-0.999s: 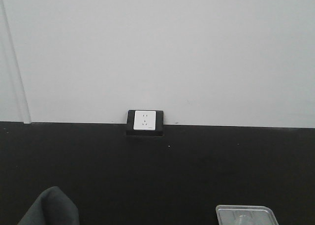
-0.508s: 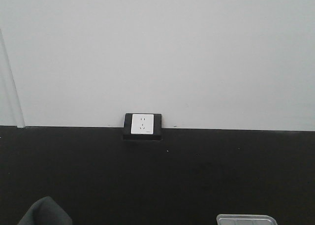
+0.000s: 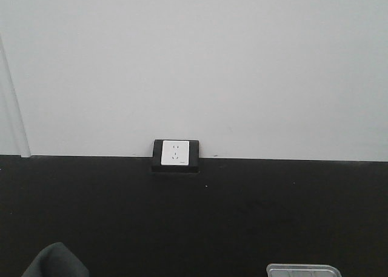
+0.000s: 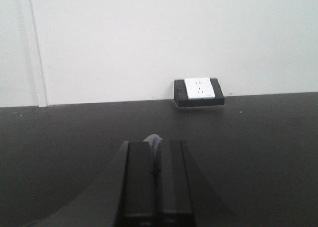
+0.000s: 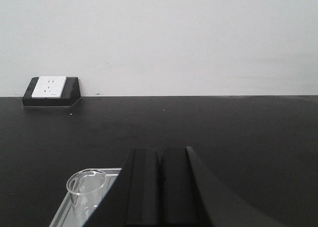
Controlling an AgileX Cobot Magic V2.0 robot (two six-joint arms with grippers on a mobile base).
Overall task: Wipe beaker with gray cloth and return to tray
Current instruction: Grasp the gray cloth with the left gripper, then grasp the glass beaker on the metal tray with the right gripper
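Black counter under white wall: tray, cloth, two grippers, socket, beaker
Wall (image 3: 194, 59) white, above the back edge; counter (image 3: 254, 216) black; metal tray (image 3: 303, 269) at near edge, right side; gray cloth (image 3: 57, 262) bunched at near edge, left side; left gripper (image 4: 155, 142) closed, a gray fold of the cloth showing at its tips; right gripper (image 5: 160, 150) closed, holding nothing; socket (image 3: 175, 155) at back edge; beaker (image 5: 87, 188) upright in the tray, beside right gripper
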